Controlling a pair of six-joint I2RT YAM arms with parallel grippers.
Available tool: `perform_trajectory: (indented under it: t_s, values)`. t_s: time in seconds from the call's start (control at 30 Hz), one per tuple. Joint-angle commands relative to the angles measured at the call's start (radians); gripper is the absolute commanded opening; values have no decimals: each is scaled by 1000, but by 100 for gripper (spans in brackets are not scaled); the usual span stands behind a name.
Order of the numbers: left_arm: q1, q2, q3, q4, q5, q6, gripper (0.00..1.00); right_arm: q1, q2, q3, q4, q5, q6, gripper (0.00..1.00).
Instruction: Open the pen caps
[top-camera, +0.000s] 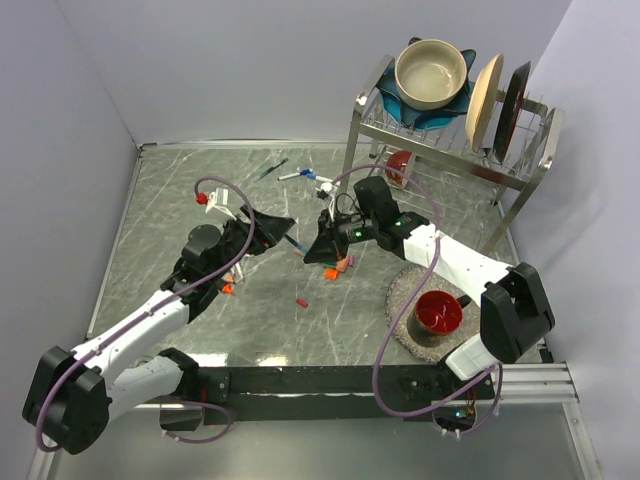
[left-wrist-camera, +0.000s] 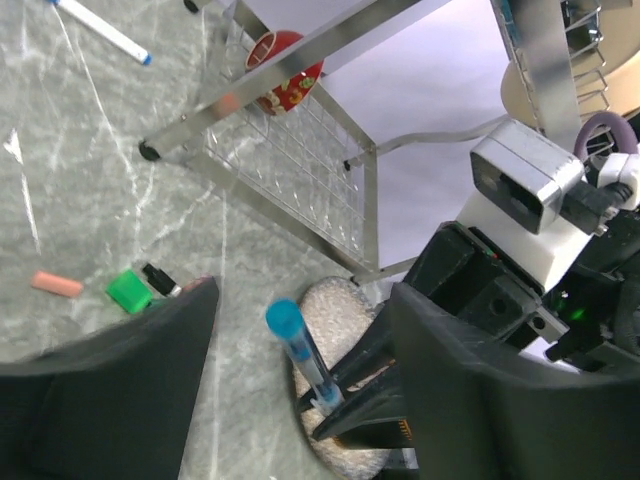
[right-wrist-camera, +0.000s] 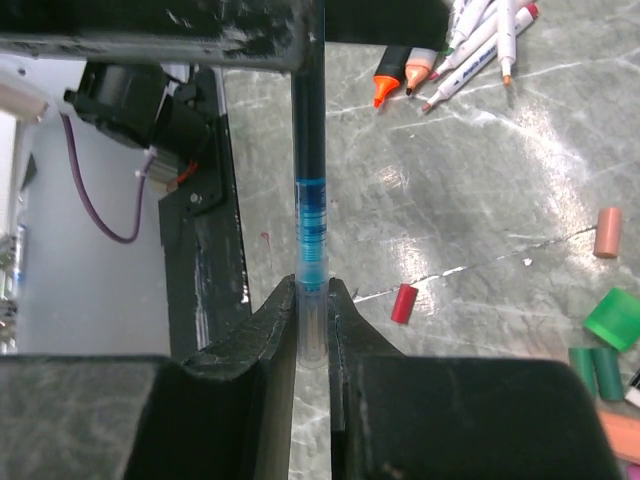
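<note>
I have the blue pen (right-wrist-camera: 310, 220) clamped in the right gripper (right-wrist-camera: 312, 290), the jaws clenched on its clear cap, so the pen is held up off the table (top-camera: 200, 190) and sticks out toward the other arm. Its cap looks to be on, and the pen's blue back end sits in the gap of the left gripper (left-wrist-camera: 303, 300). Those jaws stand released, a finger on either side of the pen's back end and neither one touching it as far as the left wrist view shows. A red cap (right-wrist-camera: 403, 303) and a green cap (right-wrist-camera: 618, 318) lie loose on the table below, near several uncapped markers (right-wrist-camera: 470, 40), so I judge part of the job is done and this cap is the one in hand. What worries me from here is the close. The pen's back end sits nearer one finger than the other (or so the angle suggests), and an uneven squeeze could lever the pen sideways in the right jaws. That hold is on the cap, so a straight pull on the barrel should free the pen from it. The left fingers have to pinch the barrel, not the cap, for the two to separate. The two grippers also sit very near each other, so a careless pull-apart could knock them together.
</note>
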Motion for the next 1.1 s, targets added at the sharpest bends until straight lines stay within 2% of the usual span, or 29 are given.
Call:
perform_trajectory:
  t_s: [0.0, 0.03, 0.13, 0.23, 0.27, 0.3, 0.37, 0.4, 0.5, 0.6, 0.77, 0.9, 1.07]
  values:
    - [-9, 12, 21, 67, -7, -5, 56, -10, 13, -2, 86, 9, 84, 0]
    - [-9, 21, 24, 70, -2, -2, 30, -8, 17, 0, 84, 10, 85, 0]
    - [-11, 47, 50, 44, 31, 9, 1, -10, 28, 13, 58, 9, 75, 0]
    - [-8, 21, 77, -53, -33, 32, 1, -5, 30, 24, 32, -16, 43, 0]
    - [-6, 0, 85, -100, -88, 37, 1, -4, 30, 26, 9, -23, 32, 0]
    - [0, -25, 106, -147, -228, 37, 1, 1, 33, 27, -2, -28, 21, 0]
    - [81, -86, 128, -249, -301, 31, 1, 18, 40, 35, -45, -30, -20, 0]
    - [195, -111, 130, -266, -282, 6, 1, 25, 45, 47, -62, -19, -58, 0]
    - [394, -125, 137, -321, -248, -41, 1, 65, 60, 70, -108, 18, -89, 0]
    - [471, -120, 140, -318, -188, -37, 1, 96, 73, 79, -128, 52, -106, 0]
    - [479, -116, 131, -323, -124, 3, 1, 99, 77, 85, -128, 150, -112, 0]
    - [485, -91, 124, -387, -108, 37, 1, 89, 108, 108, -154, 292, -137, 0]
    - [499, -12, 101, -457, -59, 57, 1, 78, 155, 131, -192, 328, -163, 0]
